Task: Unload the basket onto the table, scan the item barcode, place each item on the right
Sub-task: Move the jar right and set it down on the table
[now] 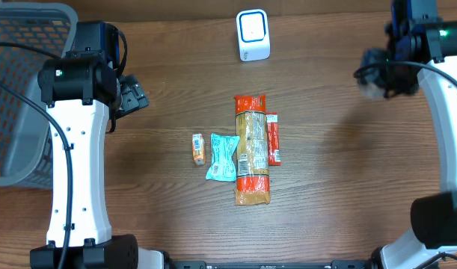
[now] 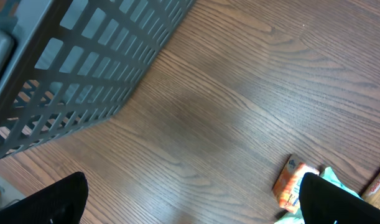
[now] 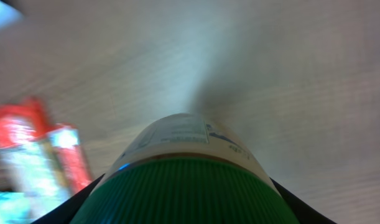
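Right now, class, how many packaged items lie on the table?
4, side by side, centre: small orange pack, teal packet, long pasta bag, red stick. The right gripper holds a green-capped bottle aloft. The basket may hide more.

The left arm (image 1: 78, 172), at the left of the overhead frame, is a long white link dotted with small dark screws. It is topped by a black joint housing with a green light (image 1: 61, 73) and a blue section. Thin black cables (image 1: 19, 46) trail beside it. The right arm (image 1: 451, 112), at the right edge, matches it: white shell, black joints, green light (image 1: 443, 32). The left gripper (image 2: 193, 208) has matte black fingers (image 2: 46, 202) with rounded tips.
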You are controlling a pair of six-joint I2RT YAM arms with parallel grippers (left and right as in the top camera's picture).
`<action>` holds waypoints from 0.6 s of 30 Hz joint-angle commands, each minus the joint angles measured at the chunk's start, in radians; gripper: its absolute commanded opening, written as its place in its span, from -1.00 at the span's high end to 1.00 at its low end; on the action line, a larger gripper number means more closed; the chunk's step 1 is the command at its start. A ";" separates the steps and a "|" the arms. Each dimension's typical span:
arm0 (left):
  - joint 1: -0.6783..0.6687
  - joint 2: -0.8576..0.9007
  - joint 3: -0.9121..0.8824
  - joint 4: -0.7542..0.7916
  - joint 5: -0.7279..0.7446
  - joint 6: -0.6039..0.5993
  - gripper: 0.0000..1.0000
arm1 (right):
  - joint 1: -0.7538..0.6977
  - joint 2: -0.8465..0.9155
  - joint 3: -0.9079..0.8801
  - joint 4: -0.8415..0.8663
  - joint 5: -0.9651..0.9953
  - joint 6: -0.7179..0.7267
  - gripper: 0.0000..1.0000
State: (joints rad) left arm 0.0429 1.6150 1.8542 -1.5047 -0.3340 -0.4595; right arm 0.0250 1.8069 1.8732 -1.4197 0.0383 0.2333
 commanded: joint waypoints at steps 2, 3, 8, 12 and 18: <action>0.003 0.008 0.005 -0.002 -0.013 0.018 -0.99 | -0.087 -0.009 -0.169 0.029 0.013 -0.006 0.92; 0.003 0.008 0.005 -0.002 -0.013 0.018 -0.99 | -0.107 -0.009 -0.217 0.053 0.012 -0.005 0.92; 0.003 0.008 0.005 -0.002 -0.013 0.018 -0.99 | -0.176 -0.009 -0.405 0.234 0.012 -0.001 0.92; 0.003 0.008 0.005 -0.002 -0.013 0.018 -0.99 | -0.201 -0.009 -0.505 0.343 0.012 -0.001 0.91; 0.003 0.008 0.005 -0.002 -0.013 0.018 -0.99 | -0.204 -0.009 -0.589 0.433 0.012 -0.002 0.76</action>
State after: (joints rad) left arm 0.0429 1.6150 1.8542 -1.5047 -0.3340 -0.4595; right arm -0.1776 1.8099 1.3025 -1.0077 0.0433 0.2317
